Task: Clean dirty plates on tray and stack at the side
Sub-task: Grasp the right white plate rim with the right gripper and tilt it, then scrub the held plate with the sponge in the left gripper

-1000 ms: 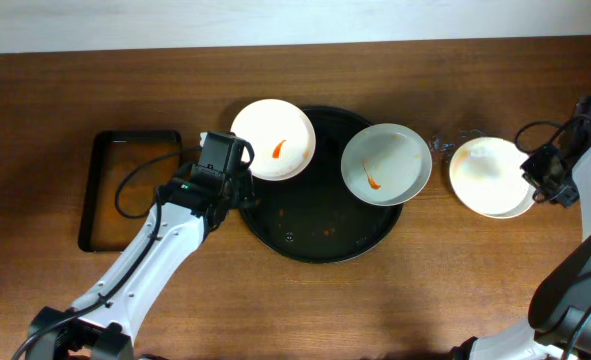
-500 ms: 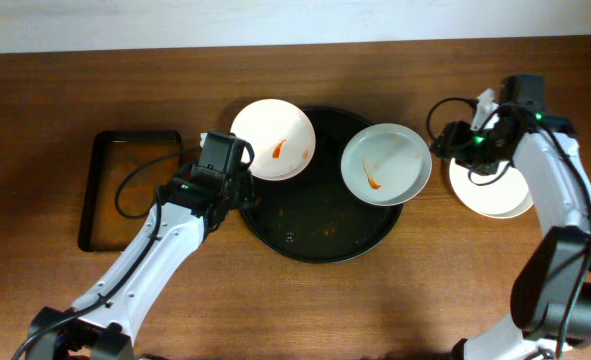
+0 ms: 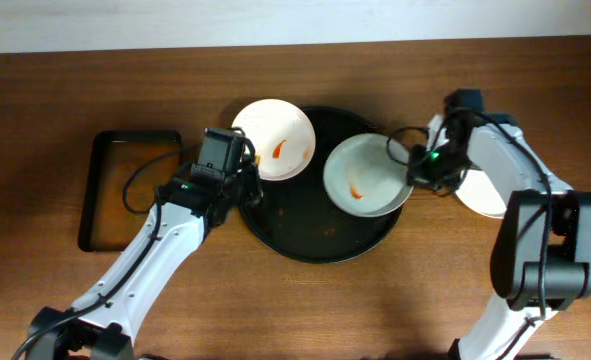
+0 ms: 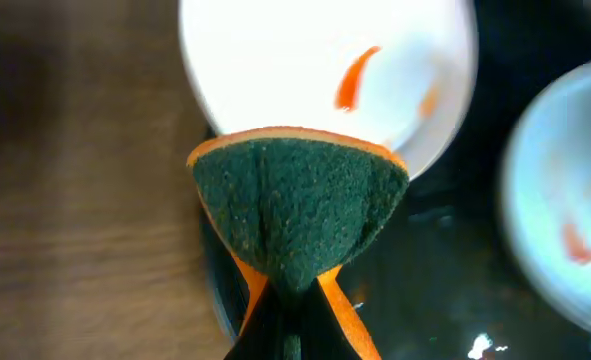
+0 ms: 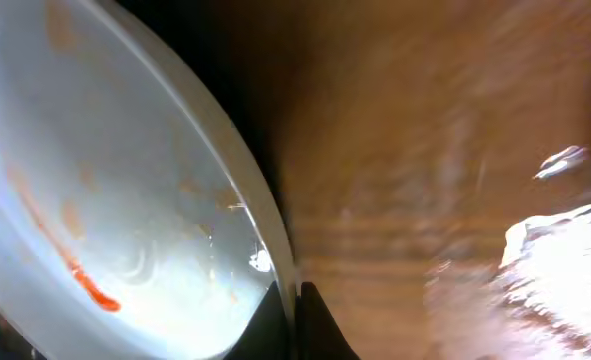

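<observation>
A round black tray (image 3: 305, 228) sits mid-table. A white plate with an orange-red smear (image 3: 274, 139) rests on its far left rim; it also shows in the left wrist view (image 4: 315, 70). A second smeared plate (image 3: 365, 176) lies on the tray's right part. My right gripper (image 3: 412, 172) is shut on that plate's right rim (image 5: 275, 250). A third white plate (image 3: 485, 188) lies on the table to the right, partly hidden by the right arm. My left gripper (image 3: 243, 180) is shut on a green and orange sponge (image 4: 300, 205) just in front of the left plate.
A smaller rectangular dark tray (image 3: 98, 190) with brownish liquid stands at the left. The table's far edge meets a white wall. Cables hang along both arms.
My right gripper has moved left from the table plate to the tray's right plate and closed on its rim. That plate has shifted left. The left arm has barely moved.
</observation>
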